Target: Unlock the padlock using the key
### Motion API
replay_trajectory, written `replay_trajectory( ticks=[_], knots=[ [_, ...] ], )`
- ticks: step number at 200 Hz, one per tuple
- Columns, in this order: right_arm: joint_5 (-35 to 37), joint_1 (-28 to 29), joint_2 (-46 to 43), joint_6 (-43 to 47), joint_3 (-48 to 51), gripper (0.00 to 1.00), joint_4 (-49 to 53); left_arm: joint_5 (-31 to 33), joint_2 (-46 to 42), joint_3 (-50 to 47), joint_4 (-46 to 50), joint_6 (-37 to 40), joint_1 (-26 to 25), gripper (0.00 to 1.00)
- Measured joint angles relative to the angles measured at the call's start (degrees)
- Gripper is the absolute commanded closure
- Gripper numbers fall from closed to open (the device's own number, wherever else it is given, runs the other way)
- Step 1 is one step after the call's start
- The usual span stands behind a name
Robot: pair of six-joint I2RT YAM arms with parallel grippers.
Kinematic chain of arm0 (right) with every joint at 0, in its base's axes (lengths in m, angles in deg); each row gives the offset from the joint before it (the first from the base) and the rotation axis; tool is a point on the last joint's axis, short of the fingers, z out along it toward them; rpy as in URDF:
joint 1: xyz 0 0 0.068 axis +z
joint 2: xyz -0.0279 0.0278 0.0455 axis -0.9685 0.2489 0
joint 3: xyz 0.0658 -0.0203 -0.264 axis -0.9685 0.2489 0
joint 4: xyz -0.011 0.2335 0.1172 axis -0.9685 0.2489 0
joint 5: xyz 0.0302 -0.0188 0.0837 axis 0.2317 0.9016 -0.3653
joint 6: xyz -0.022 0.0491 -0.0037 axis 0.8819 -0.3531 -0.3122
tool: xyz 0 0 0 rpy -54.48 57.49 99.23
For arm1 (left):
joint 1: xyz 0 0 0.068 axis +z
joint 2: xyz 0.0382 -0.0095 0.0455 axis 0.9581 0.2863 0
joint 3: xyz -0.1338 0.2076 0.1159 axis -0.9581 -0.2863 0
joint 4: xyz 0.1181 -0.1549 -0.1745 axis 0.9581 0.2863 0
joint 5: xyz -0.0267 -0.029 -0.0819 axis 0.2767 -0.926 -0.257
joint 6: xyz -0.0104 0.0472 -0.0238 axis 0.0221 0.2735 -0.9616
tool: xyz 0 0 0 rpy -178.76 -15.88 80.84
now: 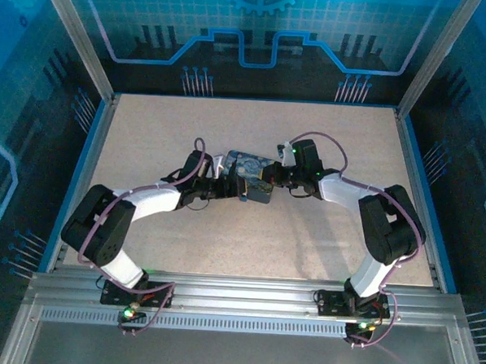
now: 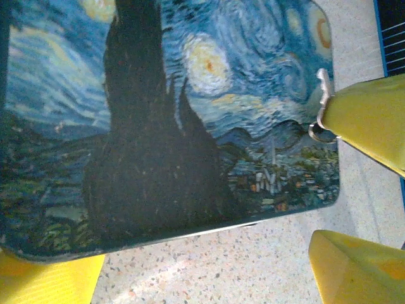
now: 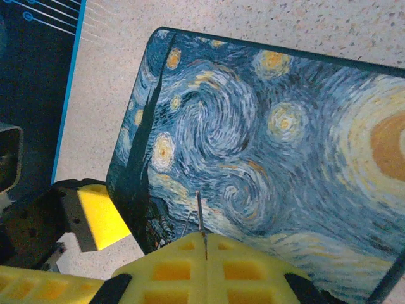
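Swirl-print rectangular tin (image 3: 266, 145), slim metal key (image 3: 199, 212)

Table (image 1: 305, 242): pale speckled top, spreading on all sides of the tin.
Tin (image 1: 245, 164): lies flat on table, painted starry lid up.

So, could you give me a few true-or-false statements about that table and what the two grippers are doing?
1. The tin has a swirly starry-night painting on it. True.
2. The right gripper is wide open. False: it is shut, pinching a small silvery piece, apparently the key.
3. The left gripper has its jaws wide apart. True.
4. The tin sits in a far corner of the table. False: it lies near the middle, between the two grippers.
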Motion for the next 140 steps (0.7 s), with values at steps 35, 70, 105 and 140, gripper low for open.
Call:
replay_trajectory(
  ticks=[35, 70, 105, 140],
  knots=[
    [-0.2, 0.0, 0.0, -1.0, 1.9, 1.0, -2.4, 0.0, 2.2, 1.1, -0.3, 0.1, 0.9, 0.13],
    [-0.2, 0.0, -0.2, -1.7, 3.6, 1.0, -5.5, 0.0, 4.2, 3.3, -1.1, 0.5, 1.4, 0.13],
    [-0.2, 0.2, -0.3, -1.9, 4.0, 1.0, -6.0, -0.5, 4.3, 3.0, -3.2, 0.7, 1.4, 0.15],
    [-0.2, 0.6, -0.3, -2.1, 4.0, 1.0, -6.0, -1.8, 4.3, 0.4, -6.8, 0.6, 1.4, 0.17]
  ],
)
